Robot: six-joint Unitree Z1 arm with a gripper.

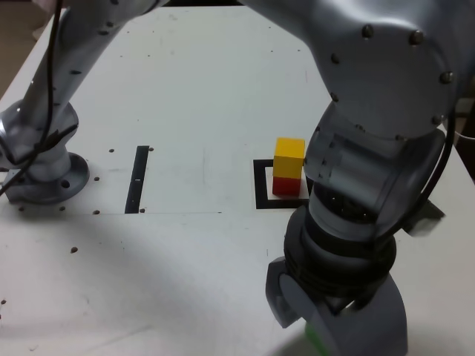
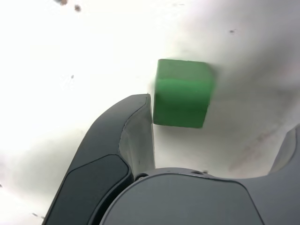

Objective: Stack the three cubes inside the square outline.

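Nearest the exterior view's camera looms my own arm (image 1: 386, 67), its grey joints slanting across the upper part and down to the bottom edge, a dark cable (image 1: 447, 159) running along it. My gripper (image 2: 223, 111) is spread wide, nothing between its fingers pinched. The green cube (image 2: 183, 96) sits on the white table (image 1: 185, 267) by one of my fingertips (image 2: 145, 108) — very close, though I cannot tell whether we touch — with the other finger well apart from it. From outside, only a green sliver of that cube peeks past my hand at the bottom of the exterior view.

Outward from there, the square outline (image 1: 260, 185) lies partly hidden behind my arm. Inside it the red cube (image 1: 286, 186) rests on the table, and the yellow cube (image 1: 289, 157) sits on top of the red one. Farther toward the exterior view's left lies a black bar marking (image 1: 136, 179) — then my round base (image 1: 48, 182), near that view's left edge. Small dark specks dot the tabletop.
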